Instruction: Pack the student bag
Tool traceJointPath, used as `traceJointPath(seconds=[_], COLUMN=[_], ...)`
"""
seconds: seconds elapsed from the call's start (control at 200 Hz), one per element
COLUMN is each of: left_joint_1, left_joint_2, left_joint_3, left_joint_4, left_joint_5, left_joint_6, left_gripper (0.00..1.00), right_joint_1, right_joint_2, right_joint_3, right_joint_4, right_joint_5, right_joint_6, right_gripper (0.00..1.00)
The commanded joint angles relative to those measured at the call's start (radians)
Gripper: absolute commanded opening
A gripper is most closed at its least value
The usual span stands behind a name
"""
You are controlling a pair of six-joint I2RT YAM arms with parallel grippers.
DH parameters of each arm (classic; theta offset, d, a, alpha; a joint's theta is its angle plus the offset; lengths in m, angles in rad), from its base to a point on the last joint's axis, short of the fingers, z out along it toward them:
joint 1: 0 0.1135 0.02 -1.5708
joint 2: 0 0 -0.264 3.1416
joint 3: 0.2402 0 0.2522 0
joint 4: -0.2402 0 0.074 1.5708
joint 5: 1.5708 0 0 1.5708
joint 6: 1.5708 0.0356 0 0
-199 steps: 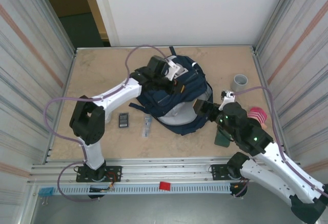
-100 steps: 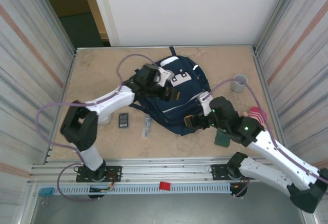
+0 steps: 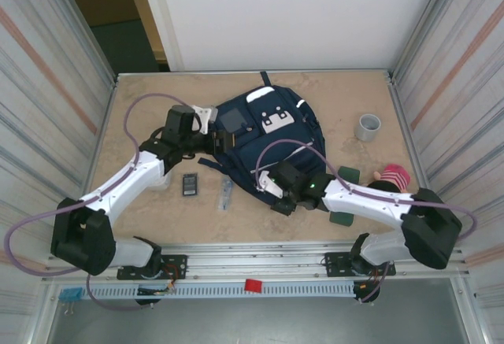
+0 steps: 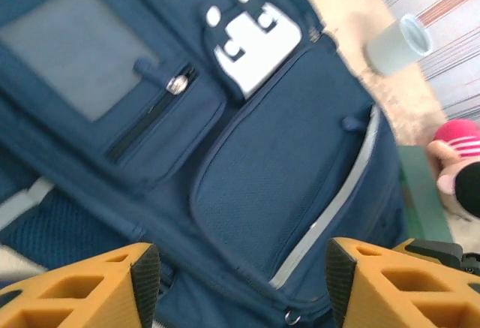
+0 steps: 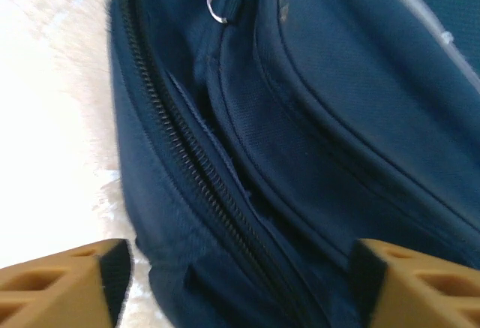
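The student bag (image 3: 272, 135), a large navy backpack with white stripes and a white buckle patch, lies flat on its back in the middle of the table. My left gripper (image 3: 211, 123) hovers at its upper left side. In the left wrist view that gripper (image 4: 241, 279) is open, with the bag's front pockets (image 4: 285, 170) beyond its orange fingers (image 4: 90, 287). My right gripper (image 3: 266, 180) is at the bag's near edge. In the right wrist view it (image 5: 240, 283) stands open astride the bag's zipper seam (image 5: 195, 170), gripping nothing.
A grey cup (image 3: 367, 127) stands at the right. Near it lie a pink striped item (image 3: 396, 177) and a dark green pencil case (image 3: 341, 218), the case partly under the right arm. A small black device (image 3: 190, 184) and a clear item (image 3: 227, 194) lie left of the bag.
The bag's lifted front, which showed a pale inside, has dropped flat. My left gripper opened, let go and drew back left. My right gripper swung left to the bag's near edge and narrowed.
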Motion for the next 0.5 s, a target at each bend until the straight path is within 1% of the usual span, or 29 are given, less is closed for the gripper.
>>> traceJointPath(seconds=[0.0,0.01,0.015,0.04,0.045,0.05,0.06,0.065,0.08,0.13,0.155,0.17,0.261,0.346,0.411,0.496], left_joint_1=[0.023,0.026,0.027,0.035,0.036,0.037,0.038,0.04,0.042,0.051,0.052,0.053,0.058,0.06,0.06,0.061], left_joint_2=[-0.03,-0.03,-0.03,-0.029,-0.029,-0.028,-0.029,-0.029,-0.029,-0.031,-0.034,-0.035,-0.051,-0.073,-0.091,-0.103], left_joint_3=[-0.041,-0.042,-0.045,-0.052,-0.053,-0.054,-0.059,-0.06,-0.064,-0.078,-0.084,-0.087,-0.097,-0.116,-0.146,-0.203], left_joint_4=[-0.007,-0.006,-0.004,0.003,0.005,0.007,0.01,0.011,0.013,0.026,0.032,0.034,0.041,0.082,0.139,0.244], left_joint_5=[-0.019,-0.016,-0.016,-0.011,-0.009,-0.007,-0.005,-0.004,-0.001,0.008,0.011,0.014,0.022,0.047,0.069,0.09], left_joint_6=[-0.053,-0.058,-0.06,-0.069,-0.07,-0.071,-0.075,-0.076,-0.081,-0.09,-0.092,-0.092,-0.097,-0.101,-0.109,-0.126], left_gripper=[0.62,0.62,0.62,0.62,0.62,0.62,0.62,0.62,0.62,0.62,0.61,0.62,0.62,0.62,0.62,0.63], right_joint_1=[-0.012,-0.011,-0.01,-0.009,-0.009,-0.009,-0.009,-0.008,-0.008,-0.007,-0.007,-0.007,-0.027,-0.084,-0.128,-0.169], right_joint_2=[0.047,0.049,0.051,0.053,0.053,0.053,0.053,0.052,0.049,0.025,0.009,-0.007,-0.111,-0.181,-0.199,-0.194], right_joint_3=[-0.022,-0.022,-0.021,-0.018,-0.018,-0.017,-0.016,-0.013,-0.01,0.008,0.019,0.026,0.086,0.168,0.236,0.313], right_joint_4=[0.106,0.106,0.106,0.102,0.102,0.098,0.096,0.092,0.087,0.061,0.043,0.032,-0.05,-0.12,-0.175,-0.214], right_joint_5=[0.093,0.096,0.102,0.115,0.115,0.118,0.12,0.123,0.126,0.135,0.13,0.124,0.04,-0.044,-0.093,-0.1], right_joint_6=[-0.085,-0.086,-0.088,-0.096,-0.096,-0.097,-0.097,-0.1,-0.101,-0.107,-0.115,-0.123,-0.179,-0.211,-0.242,-0.287], right_gripper=[0.51,0.51,0.47,0.39,0.39,0.36,0.34,0.31,0.28,0.09,0.02,0.0,0.0,0.0,0.0,0.0])
